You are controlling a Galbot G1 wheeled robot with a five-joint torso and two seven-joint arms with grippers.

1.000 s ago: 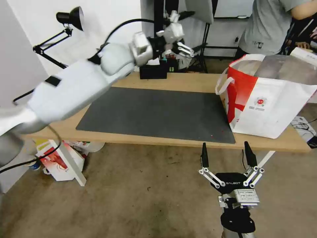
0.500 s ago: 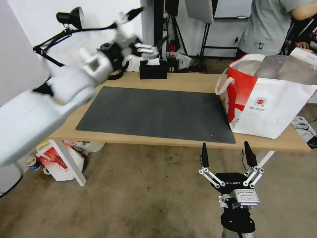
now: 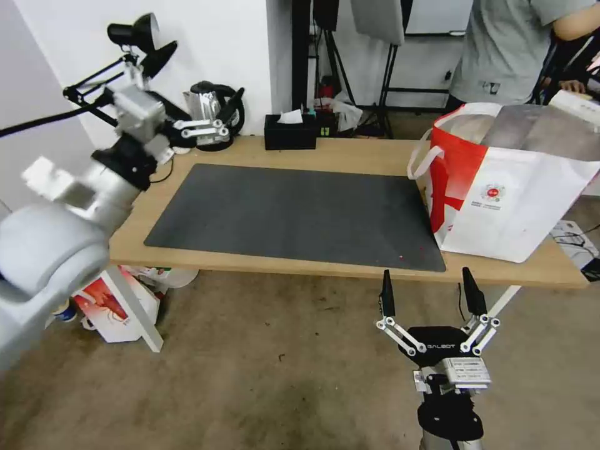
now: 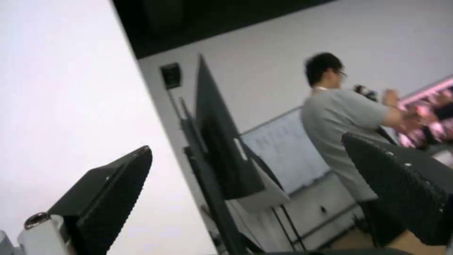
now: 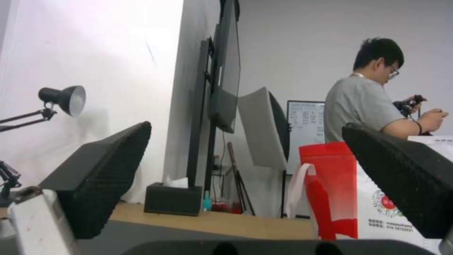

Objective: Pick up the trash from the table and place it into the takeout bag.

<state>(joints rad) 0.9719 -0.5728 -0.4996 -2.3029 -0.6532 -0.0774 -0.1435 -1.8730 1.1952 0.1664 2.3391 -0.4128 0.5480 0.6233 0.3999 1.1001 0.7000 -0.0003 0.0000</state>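
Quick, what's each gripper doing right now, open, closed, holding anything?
Left gripper: open, holding nothing, raised over the table's far left corner.
Right gripper: open, holding nothing, low in front of the table.

We see the left arm (image 3: 75, 200) smeared by motion blur, its near end cut off at the picture's left edge. The takeout bag (image 3: 506, 200) runs past the right edge, so we cannot tell what lies inside it (only foil lining shows). In the left wrist view, the left pincer (image 4: 264, 177) has both fingers cropped.
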